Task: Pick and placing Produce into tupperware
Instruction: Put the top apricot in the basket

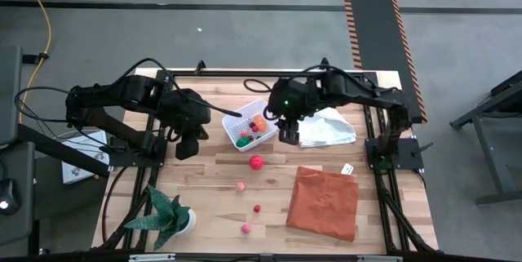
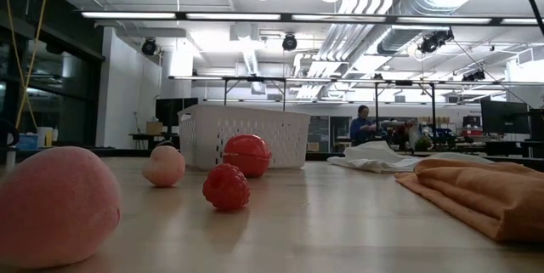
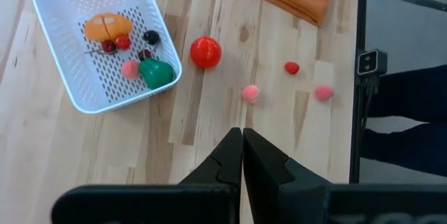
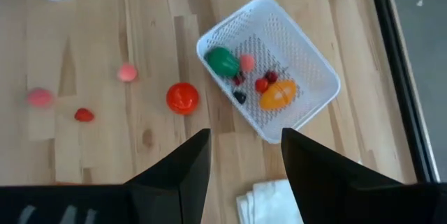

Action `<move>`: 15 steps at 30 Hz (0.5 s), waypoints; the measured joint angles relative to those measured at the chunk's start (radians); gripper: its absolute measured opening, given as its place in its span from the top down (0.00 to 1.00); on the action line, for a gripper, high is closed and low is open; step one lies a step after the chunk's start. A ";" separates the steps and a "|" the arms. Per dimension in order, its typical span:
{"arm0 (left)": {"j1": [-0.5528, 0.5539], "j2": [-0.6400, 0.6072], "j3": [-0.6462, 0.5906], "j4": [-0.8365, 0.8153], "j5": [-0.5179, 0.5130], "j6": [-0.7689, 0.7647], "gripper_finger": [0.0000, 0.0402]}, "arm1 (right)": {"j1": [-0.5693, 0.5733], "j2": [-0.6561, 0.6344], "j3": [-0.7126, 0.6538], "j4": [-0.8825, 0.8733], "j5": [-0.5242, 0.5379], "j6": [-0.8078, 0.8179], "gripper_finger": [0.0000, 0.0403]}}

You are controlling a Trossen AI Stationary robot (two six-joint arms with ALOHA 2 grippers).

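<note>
— Inside the tupperware, what lies there?
— An orange piece, a green one, and small red ones, perhaps berries.
— And the grippers?
— The right gripper hovers beside it, fingers spread, empty; the left gripper is clenched. A red ball sits on the table.

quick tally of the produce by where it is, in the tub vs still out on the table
In the white tub: 7 (orange piece, green piece, pink ball, three small red pieces, dark piece)
On the table: 4 (big red ball, small red berry, two pink balls)
Total: 11
</note>
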 joint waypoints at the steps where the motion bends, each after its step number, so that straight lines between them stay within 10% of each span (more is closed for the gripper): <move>1: 0.000 0.000 0.000 0.004 0.000 0.000 0.99 | 0.008 0.000 0.000 -0.012 0.003 0.009 0.58; 15: 0.000 0.000 0.000 0.005 0.027 0.000 0.99 | 0.128 -0.007 -0.028 -0.014 0.116 0.081 0.59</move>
